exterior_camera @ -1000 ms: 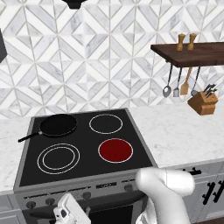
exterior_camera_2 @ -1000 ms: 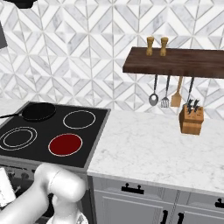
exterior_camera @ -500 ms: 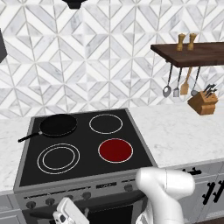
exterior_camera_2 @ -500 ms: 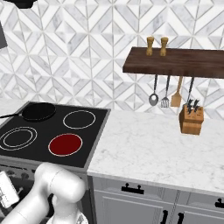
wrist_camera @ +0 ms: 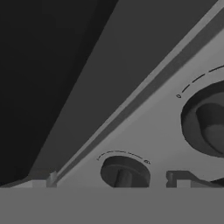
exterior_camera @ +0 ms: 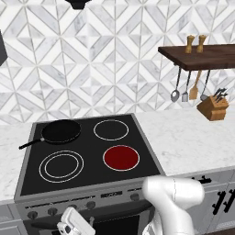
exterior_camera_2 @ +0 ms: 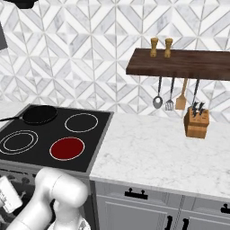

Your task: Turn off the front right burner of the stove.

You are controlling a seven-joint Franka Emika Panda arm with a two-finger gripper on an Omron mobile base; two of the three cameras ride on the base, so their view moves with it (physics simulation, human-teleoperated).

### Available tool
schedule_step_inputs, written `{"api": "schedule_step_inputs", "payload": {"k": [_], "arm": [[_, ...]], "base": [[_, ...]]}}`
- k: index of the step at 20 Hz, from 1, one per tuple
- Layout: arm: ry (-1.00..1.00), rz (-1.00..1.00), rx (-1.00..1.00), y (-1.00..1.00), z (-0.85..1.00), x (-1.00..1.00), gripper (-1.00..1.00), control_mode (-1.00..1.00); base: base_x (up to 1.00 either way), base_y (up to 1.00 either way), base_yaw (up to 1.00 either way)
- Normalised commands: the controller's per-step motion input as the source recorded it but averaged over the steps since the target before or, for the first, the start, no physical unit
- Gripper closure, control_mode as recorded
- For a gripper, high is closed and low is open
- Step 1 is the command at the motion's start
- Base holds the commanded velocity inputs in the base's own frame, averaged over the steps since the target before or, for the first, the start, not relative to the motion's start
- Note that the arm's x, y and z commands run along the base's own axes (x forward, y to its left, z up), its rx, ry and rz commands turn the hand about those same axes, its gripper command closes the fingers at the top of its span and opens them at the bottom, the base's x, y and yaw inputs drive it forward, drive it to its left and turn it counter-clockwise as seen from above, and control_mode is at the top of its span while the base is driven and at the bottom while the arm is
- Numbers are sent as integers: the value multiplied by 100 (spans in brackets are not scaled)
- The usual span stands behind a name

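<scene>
The front right burner (exterior_camera: 121, 157) glows solid red on the stove (exterior_camera: 34, 176), so nothing is switched off yet, and the gripper (exterior_camera: 69, 224) hangs low before the stove's knob row, its opening impossible to judge, with a knob (wrist_camera: 124, 172) close ahead.

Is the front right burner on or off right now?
On. The front right burner glows as a solid red disc on the stove, also red in the right base view.
</scene>
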Motion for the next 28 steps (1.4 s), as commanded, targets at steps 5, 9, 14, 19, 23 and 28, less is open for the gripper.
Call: {"api": "schedule_step_inputs", "payload": {"k": [5,9,14,19,23,28], "arm": [[-1,11,4,-27,9,0,-100,-100],[0,2,0,-3,2,0,-100,-100],[0,0,0,0,14,5,-100,-100],[0,0,0,0,7,6,-100,-100],[0,0,0,0,0,0,-100,-100],[0,0,0,0,0,0,-100,-100]], "base": [[0,0,0],[0,0,0],[0,0,0],[0,0,0],[0,0,0],[0,0,0]]}}
